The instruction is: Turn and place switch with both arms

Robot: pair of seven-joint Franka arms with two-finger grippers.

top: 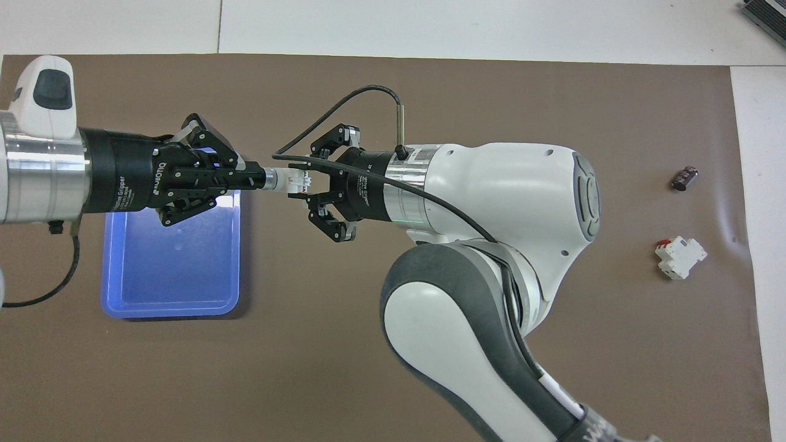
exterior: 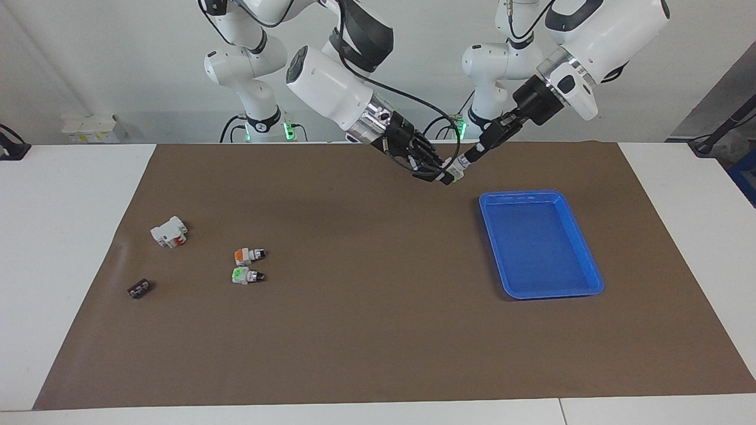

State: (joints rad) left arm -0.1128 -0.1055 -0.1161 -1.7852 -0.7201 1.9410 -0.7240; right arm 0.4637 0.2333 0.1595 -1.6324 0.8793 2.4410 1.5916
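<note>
My left gripper [exterior: 468, 161] is closing on a small white-grey switch [exterior: 456, 172] that my right gripper holds in the air over the mat, beside the blue tray's corner toward the robots. The switch also shows in the overhead view [top: 296, 181], level at the tips of the left gripper [top: 265, 178]. My right gripper [exterior: 443, 176] faces it from the other end. Its fingers are closed on both sides of the switch's end [top: 315, 182] and hold it. Two more switches lie on the mat, one with an orange block [exterior: 248, 255], one with a green block [exterior: 245, 275].
A blue tray [exterior: 520, 195] lies on the brown mat toward the left arm's end, also in the overhead view [top: 169, 310]. A white block with a red part [exterior: 169, 231] [top: 680, 256] and a flat black piece [exterior: 139, 288] [top: 684, 178] lie toward the right arm's end.
</note>
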